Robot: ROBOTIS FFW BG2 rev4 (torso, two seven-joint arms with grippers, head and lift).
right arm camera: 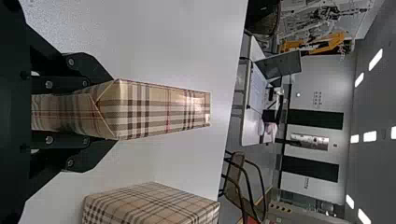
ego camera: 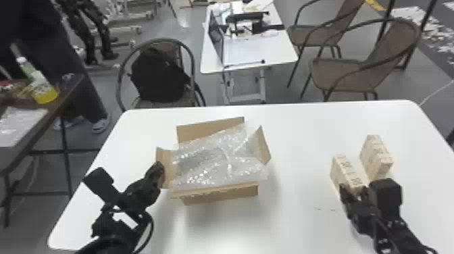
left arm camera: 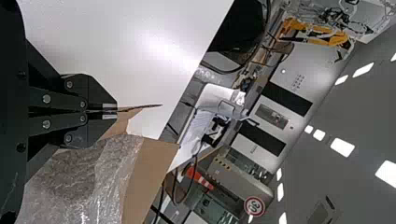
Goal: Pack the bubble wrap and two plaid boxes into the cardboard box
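Between the jaws of our right gripper (ego camera: 353,192), we hold one plaid box (right arm camera: 159,109) by both sides. Beside the bubble wrap (ego camera: 216,162), our left gripper (ego camera: 160,167) pinches the cardboard box's flap (ego camera: 168,175).

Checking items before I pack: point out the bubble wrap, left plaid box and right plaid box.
Bubble wrap (ego camera: 212,167): head view, middle.
Left plaid box (ego camera: 349,172): head view, long face.
Right plaid box (ego camera: 371,155): head view, long face.

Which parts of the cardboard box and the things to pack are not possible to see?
Head view: the floor of the cardboard box, covered by bubble wrap.
Right wrist view: side areas of the gripped plaid box, behind the right hand's fingers.
Right wrist view: part of the other plaid box, cut off by the picture's edge.
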